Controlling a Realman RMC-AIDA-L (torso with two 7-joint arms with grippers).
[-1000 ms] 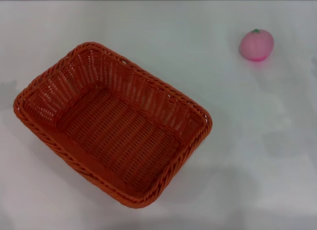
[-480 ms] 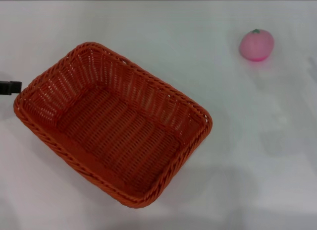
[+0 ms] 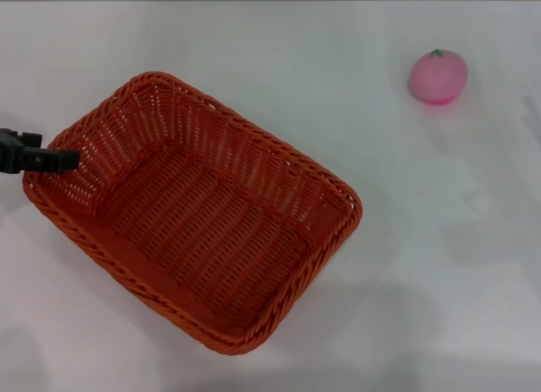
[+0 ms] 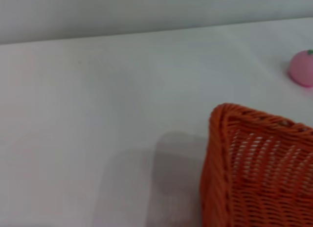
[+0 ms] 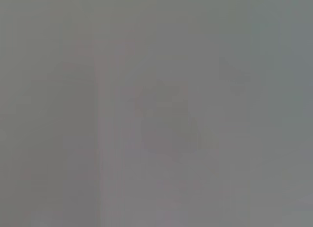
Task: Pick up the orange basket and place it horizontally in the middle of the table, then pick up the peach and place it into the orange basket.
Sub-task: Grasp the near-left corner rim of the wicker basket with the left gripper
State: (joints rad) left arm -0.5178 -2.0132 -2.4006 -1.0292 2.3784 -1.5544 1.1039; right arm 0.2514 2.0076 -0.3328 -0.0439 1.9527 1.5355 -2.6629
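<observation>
White counter (image 3: 279, 62) holds the skewed orange basket (image 3: 194, 210) ungrasped and the peach (image 3: 438, 76) outside it, my left gripper (image 3: 59, 160) at its rim, fingers' state unclear.

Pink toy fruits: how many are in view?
1. The small round pink toy peach sits on the white table at the far right, apart from the burnt-orange woven basket.

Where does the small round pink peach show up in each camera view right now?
Head view: the small round pink peach lies upper right on the plain white table.
Left wrist view: peach cut by an edge, beyond the basket.
Right wrist view: not in it.
Shared landmark: the burnt orange woven basket.
</observation>
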